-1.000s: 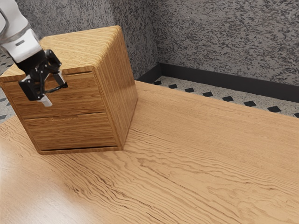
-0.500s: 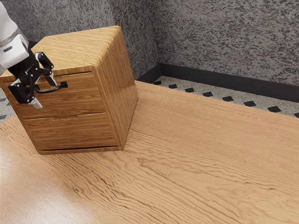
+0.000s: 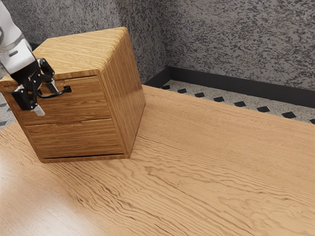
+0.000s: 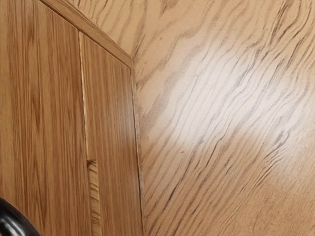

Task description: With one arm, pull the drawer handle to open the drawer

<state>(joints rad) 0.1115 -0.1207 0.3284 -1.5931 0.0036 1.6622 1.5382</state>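
A wooden cabinet (image 3: 115, 83) stands on the table at the exterior view's left, with two drawer fronts facing me. The top drawer (image 3: 83, 101) carries a black bar handle (image 3: 60, 92) and sits flush with the cabinet face. My gripper (image 3: 44, 99) hangs in front of the handle's left part, open, one finger above the bar and one below it. In the wrist view I look along the drawer fronts (image 4: 54, 123), with a dark rounded shape (image 4: 10, 223) close under my hand.
The lower drawer (image 3: 74, 138) has no handle that I can see. The wooden tabletop (image 3: 206, 167) stretches wide to the exterior view's right. A grey speckled wall (image 3: 236, 34) and a chequered floor (image 3: 246, 101) lie behind it.
My gripper is in about the same place as a second ago, with the right part of the handle still in view. The drawer front has not visibly moved.
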